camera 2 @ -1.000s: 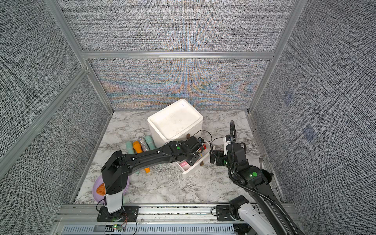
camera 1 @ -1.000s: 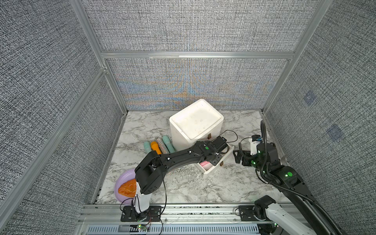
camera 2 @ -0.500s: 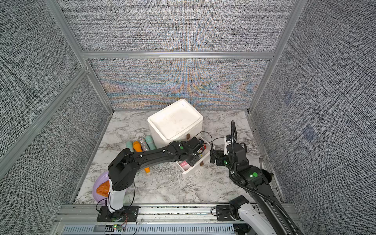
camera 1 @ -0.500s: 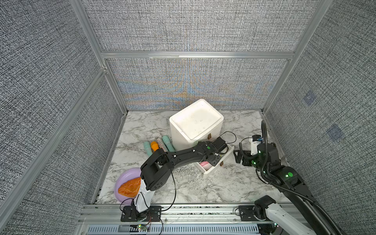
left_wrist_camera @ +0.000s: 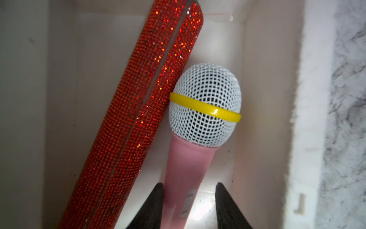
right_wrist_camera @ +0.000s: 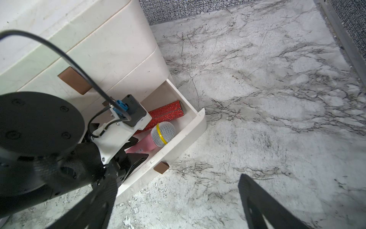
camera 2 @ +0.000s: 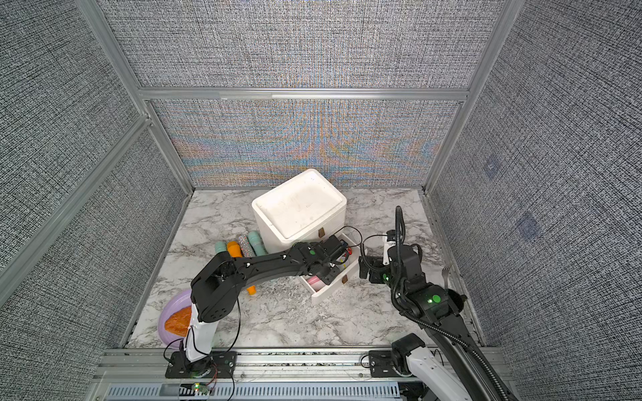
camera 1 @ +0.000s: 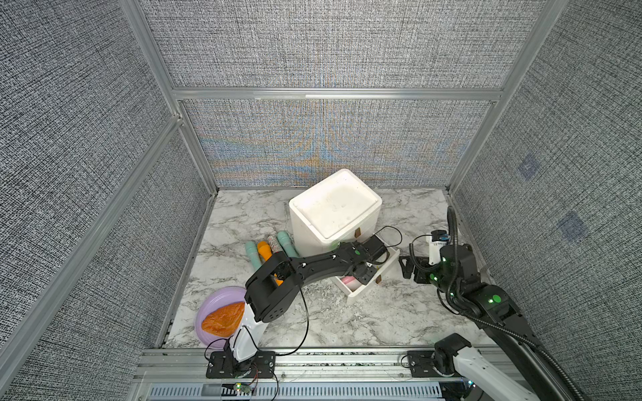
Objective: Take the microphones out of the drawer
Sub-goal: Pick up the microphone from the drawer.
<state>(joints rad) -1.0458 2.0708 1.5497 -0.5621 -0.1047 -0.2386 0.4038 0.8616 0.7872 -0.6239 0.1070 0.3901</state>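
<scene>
in both top views the left end effector reaches down into the open drawer; right end effector hovers beside it, spread. left wrist: fingers straddle the mic handle, gap on one side; red case touches its head. right wrist: mic lies in drawer.

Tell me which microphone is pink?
The yellow-ringed microphone in the open drawer, straddled by the left pincer; the ones outside are teal, orange and glittery.
</scene>
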